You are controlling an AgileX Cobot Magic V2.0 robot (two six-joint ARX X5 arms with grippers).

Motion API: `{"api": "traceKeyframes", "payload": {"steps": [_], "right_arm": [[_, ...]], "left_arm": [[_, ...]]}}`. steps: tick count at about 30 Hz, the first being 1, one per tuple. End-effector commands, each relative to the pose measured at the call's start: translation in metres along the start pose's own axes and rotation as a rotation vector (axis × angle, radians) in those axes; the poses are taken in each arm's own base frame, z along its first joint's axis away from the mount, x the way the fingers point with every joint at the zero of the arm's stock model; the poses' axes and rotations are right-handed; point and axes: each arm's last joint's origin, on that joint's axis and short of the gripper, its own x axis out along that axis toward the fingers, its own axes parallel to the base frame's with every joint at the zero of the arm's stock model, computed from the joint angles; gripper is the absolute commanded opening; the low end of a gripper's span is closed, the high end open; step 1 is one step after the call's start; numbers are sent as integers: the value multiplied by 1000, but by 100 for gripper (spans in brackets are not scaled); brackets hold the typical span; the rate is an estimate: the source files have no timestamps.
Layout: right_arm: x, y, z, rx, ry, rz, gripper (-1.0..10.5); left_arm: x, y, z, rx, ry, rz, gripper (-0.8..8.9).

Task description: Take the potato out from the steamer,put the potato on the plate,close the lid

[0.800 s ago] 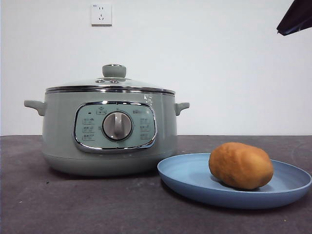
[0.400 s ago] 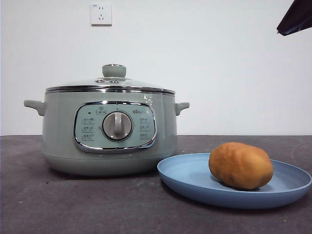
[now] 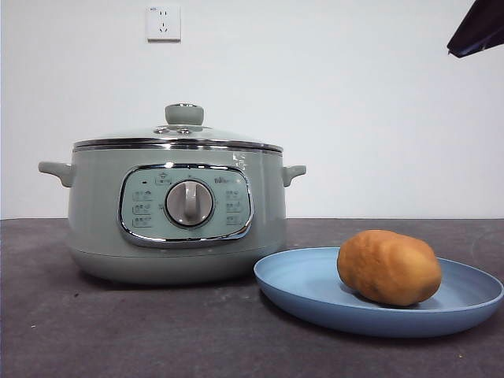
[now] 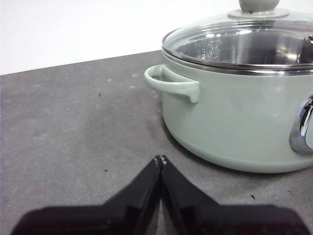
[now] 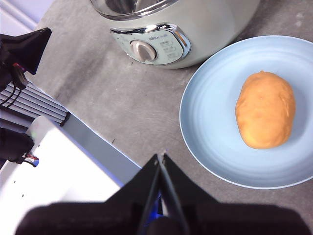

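The golden-brown potato point(image 3: 389, 267) point(image 5: 265, 109) lies on the light-blue plate point(image 3: 315, 299) point(image 5: 210, 127), right of the steamer. The sage-green steamer point(image 3: 177, 205) point(image 4: 234, 117) point(image 5: 205, 24) stands on the dark table with its glass lid point(image 3: 179, 135) point(image 4: 244, 44) resting on the rim, green knob point(image 3: 184, 114) on top. My left gripper point(image 4: 160, 159) is shut and empty, low over the table beside the steamer's side handle point(image 4: 173, 83). My right gripper point(image 5: 160, 156) is shut and empty, high above the table edge near the plate. A black arm tip point(image 3: 479, 27) shows at the top right corner of the front view.
A wall socket point(image 3: 163, 23) sits on the white wall behind. The right wrist view shows a white base point(image 5: 54, 181) and cables point(image 5: 24, 98) past the table's front edge, and the other arm's black part point(image 5: 24, 46).
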Motion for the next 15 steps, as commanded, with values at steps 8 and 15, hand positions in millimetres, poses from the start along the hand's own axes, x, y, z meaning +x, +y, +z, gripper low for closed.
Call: {"api": "traceKeyframes", "payload": {"steps": [8,15], "right_arm": [[-23,-2,0,-133,-158,-125,1],[-48,-16,-14,-171,-502,-332,1]], "left_arm": [[1,0,-5,-9,12,2,-3],[1,0,-5,-9,12,1,-3]]}}
